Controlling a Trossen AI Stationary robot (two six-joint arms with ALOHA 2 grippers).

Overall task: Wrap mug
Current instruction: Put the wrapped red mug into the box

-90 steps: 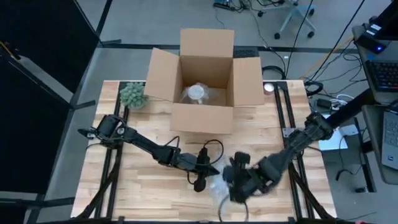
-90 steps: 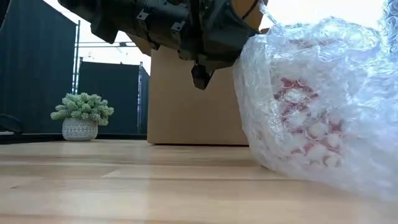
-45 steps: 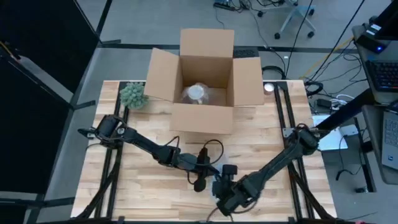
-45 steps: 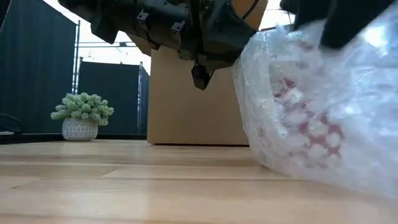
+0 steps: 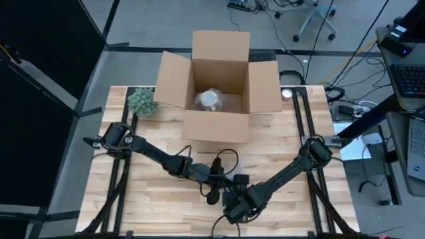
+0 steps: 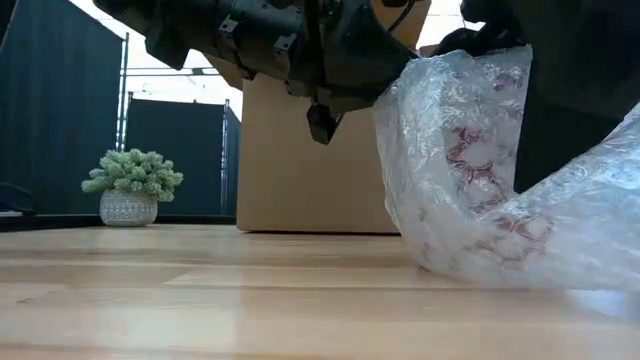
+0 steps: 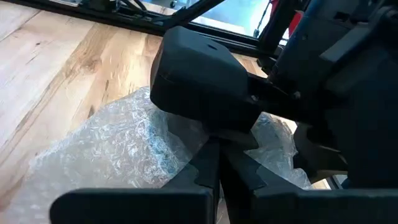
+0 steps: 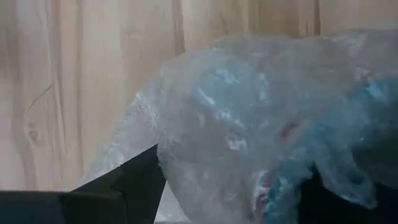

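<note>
High view: I've got both arms converged on the table (image 5: 153, 192) just in front of the cardboard box (image 5: 219, 86), on the side away from its raised back flap. The left gripper (image 5: 214, 192) and right gripper (image 5: 234, 207) are nearly touching there, and the bubble wrap bundle is mostly hidden under them; I read that as one side pinning the wrap while the other folds it over. There's a pale round item inside the box, can't tell what. Small potted plant (image 5: 142, 101) sits off the box's left flap, out of play. Low view: the bubble wrap bundle (image 6: 470, 170) rests on the table in front of the box, red of the mug showing through the film, so the mug is inside the wrap. Right arm's dark body presses into the bundle from above; left gripper hangs just beside it, tip clear of the table. Left wrist view: my left fingers (image 7: 211, 168) look nearly closed together with a small gap, lying against the wrap (image 7: 124, 149); can't confirm film is pinched between them. Right wrist view: wrap (image 8: 249, 124) fills about half the frame, touching the one visible right finger (image 8: 134, 174); can't tell if that gripper is parted or closed.
</note>
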